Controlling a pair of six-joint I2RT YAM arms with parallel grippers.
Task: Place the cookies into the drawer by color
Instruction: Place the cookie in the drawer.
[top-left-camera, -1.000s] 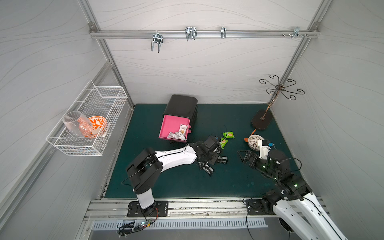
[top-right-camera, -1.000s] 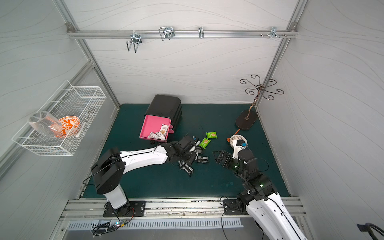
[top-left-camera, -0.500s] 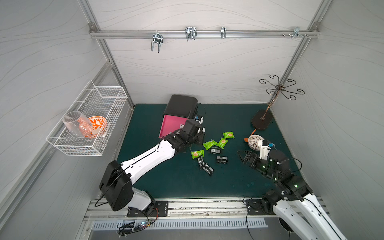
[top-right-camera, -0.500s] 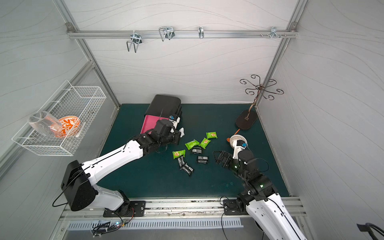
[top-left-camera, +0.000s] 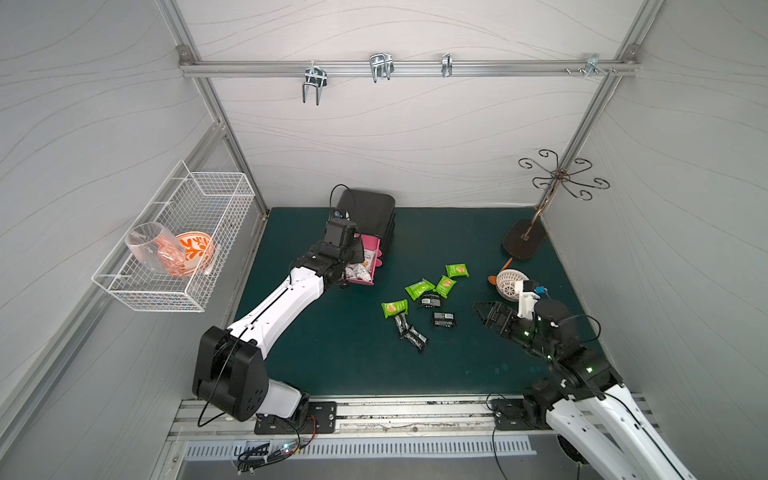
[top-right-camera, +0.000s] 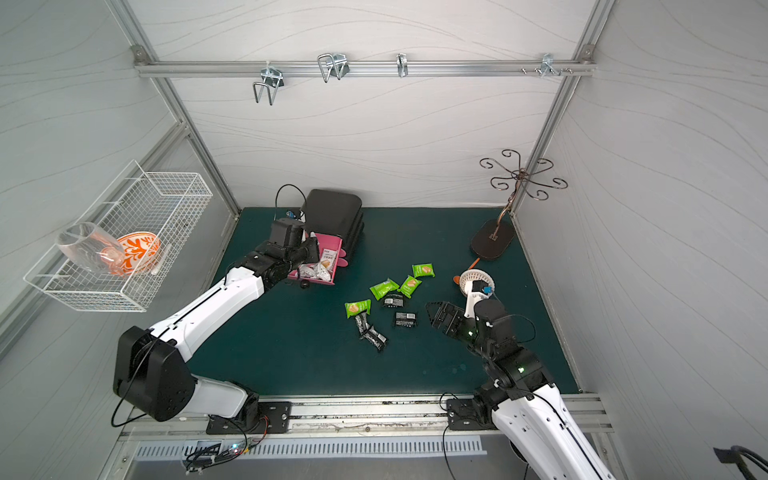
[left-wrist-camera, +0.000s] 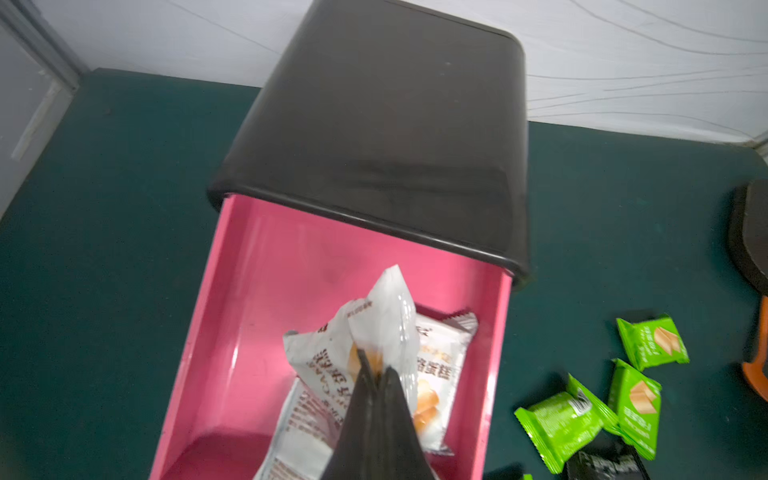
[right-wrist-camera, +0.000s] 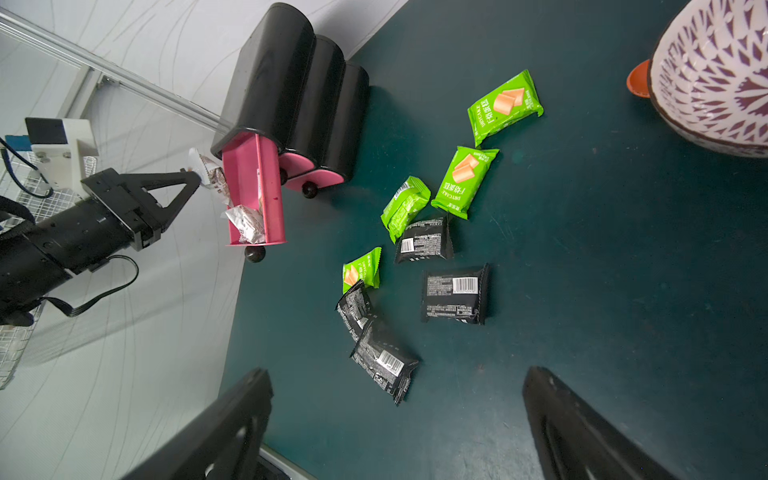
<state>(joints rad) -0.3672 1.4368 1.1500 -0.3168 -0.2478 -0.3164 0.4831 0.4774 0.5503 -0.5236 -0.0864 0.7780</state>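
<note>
You read, item by item: green packet (right-wrist-camera: 505, 104), "DRYCAKE" beside Chinese characters; second green packet (right-wrist-camera: 463, 183), the same wording; flat white packet (left-wrist-camera: 440, 365), Chinese characters ending "蛋糕"; black packets (right-wrist-camera: 455, 293), barcodes, with fine print you cannot make out.

four green packets (top-left-camera: 419, 289), four black packets (top-left-camera: 444, 319), at least three white packets (left-wrist-camera: 440, 357), three drawers (right-wrist-camera: 253, 187).

Lab test cell, alu frame (top-left-camera: 407, 68), white panels (top-left-camera: 395, 137)
</note>
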